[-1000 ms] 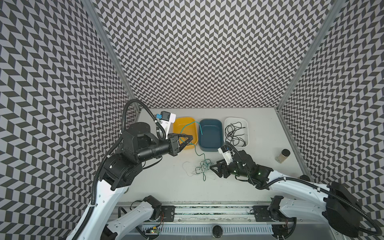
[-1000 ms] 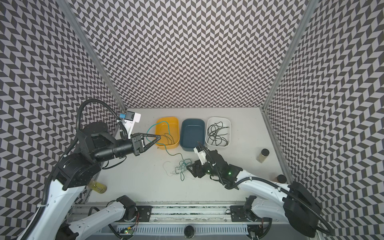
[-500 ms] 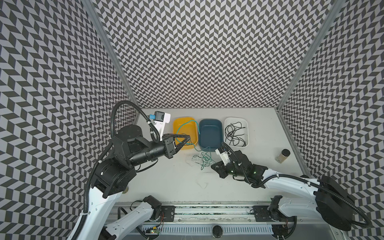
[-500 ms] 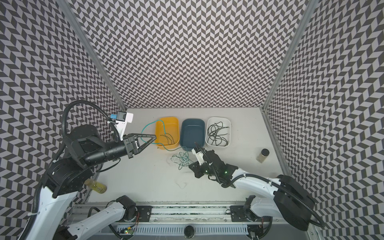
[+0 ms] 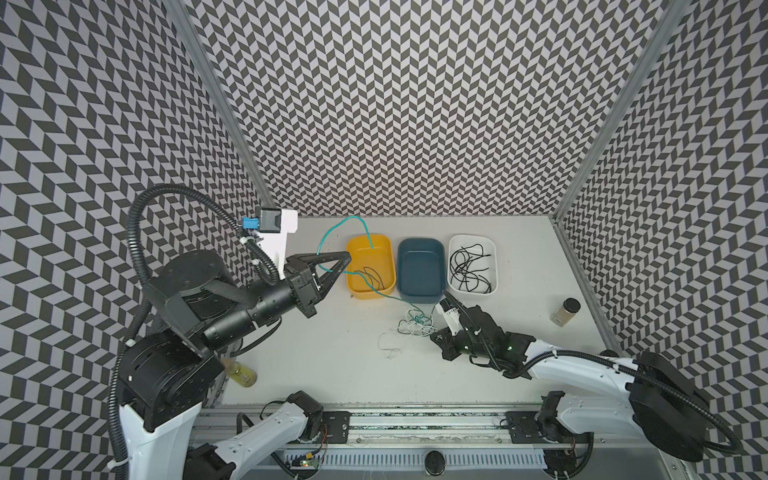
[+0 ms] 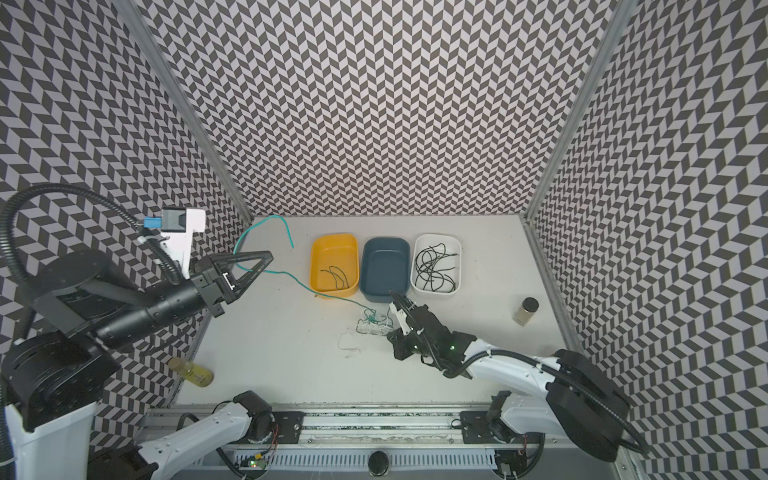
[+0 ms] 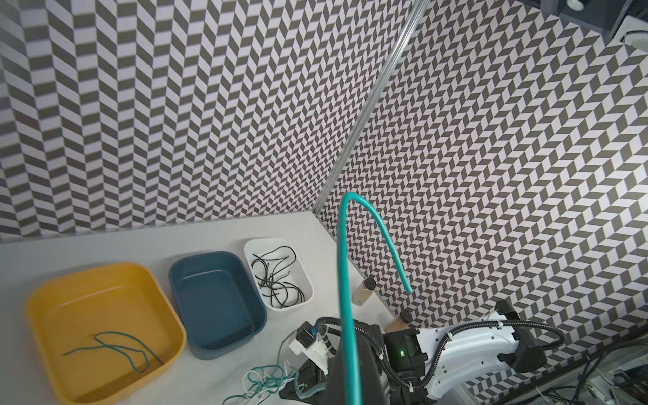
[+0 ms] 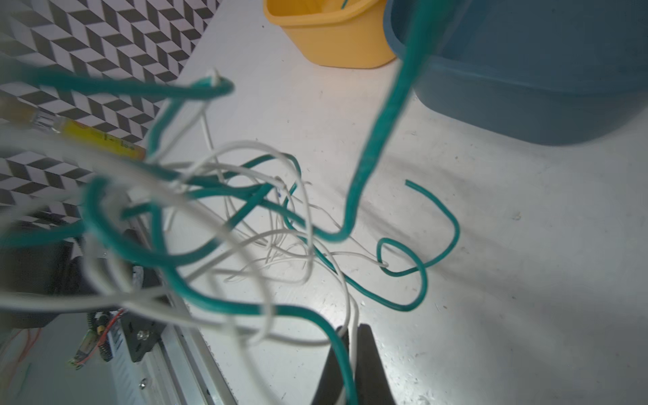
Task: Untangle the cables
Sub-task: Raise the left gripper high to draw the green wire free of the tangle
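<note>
The left claw [image 5: 347, 262] [image 6: 269, 258] is seen raised above the pale grey counter [image 5: 324, 357], at the left side of the yellow plastic tray [image 5: 365, 294], and its jaws are closed fully on a thin teal cable [image 5: 332, 232] [image 6: 248, 237] [image 7: 345, 280]. From this grip, the free end of the thin teal cable is bent upward in an arc and hangs down again. The other part is stretched downward past the front of the yellow plastic tray to the tangle of teal and white cables [image 5: 415, 326] [image 6: 374, 325] [image 8: 245, 217], which lies on the counter just in front of the dark blue plastic tray [image 5: 419, 270]. The right claw [image 5: 435, 333] [image 6: 391, 332] [image 8: 350, 338] is held low at the right edge of this tangle. In the right wrist view its jaws are shown pressed together on one teal strand and one white strand of it. A loose white cable [image 5: 388, 347] is found on the counter just beside the tangle, toward the front. A short teal cable piece [image 6: 336, 276] [image 7: 115, 345] is laid inside the yellow plastic tray, and several black cables [image 5: 469, 266] are gathered in the white plastic tray [image 5: 471, 237] at the right end of the row. A small glass jar with a dark lid [image 5: 565, 311] stands near the right wall, and a yellow bottle [image 5: 243, 372] lies near the left wall.
</note>
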`<state>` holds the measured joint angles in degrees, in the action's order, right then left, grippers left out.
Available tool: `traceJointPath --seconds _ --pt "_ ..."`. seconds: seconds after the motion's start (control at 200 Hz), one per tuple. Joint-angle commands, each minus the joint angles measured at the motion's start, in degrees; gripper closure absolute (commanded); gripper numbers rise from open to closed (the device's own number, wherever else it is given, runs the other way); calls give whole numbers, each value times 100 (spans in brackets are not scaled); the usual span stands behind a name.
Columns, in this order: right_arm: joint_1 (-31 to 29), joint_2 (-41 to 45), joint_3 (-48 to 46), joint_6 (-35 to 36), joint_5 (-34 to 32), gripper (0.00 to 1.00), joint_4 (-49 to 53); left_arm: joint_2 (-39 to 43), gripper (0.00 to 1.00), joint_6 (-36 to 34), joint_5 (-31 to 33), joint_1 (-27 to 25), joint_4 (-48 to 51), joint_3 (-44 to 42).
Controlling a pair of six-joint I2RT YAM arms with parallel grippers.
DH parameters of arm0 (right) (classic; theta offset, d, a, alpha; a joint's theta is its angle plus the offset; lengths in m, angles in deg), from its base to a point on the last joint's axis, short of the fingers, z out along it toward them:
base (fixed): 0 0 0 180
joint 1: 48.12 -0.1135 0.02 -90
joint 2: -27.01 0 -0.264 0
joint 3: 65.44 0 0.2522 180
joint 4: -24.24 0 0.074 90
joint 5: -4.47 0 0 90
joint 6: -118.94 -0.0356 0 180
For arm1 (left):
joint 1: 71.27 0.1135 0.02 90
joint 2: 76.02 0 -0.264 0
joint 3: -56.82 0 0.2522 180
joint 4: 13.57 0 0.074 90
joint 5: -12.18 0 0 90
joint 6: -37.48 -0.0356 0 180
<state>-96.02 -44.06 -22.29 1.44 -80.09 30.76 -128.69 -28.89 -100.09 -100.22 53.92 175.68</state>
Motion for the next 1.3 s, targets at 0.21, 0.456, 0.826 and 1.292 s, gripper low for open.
traceJointPath --seconds 0.21,0.456,0.826,1.292 --pt "217 244 -391 -137 -488 100 621 -174 100 -426 898 -22 -93 1087" --pt "417 20 -522 -149 -340 100 550 -667 100 -610 1189 -232 11 2139" --pt "536 -106 -675 -74 -355 99 619 -929 100 -432 1390 -393 -752 2712" --pt "712 878 -956 83 102 100 304 -771 100 -959 1778 -438 -430 1944"
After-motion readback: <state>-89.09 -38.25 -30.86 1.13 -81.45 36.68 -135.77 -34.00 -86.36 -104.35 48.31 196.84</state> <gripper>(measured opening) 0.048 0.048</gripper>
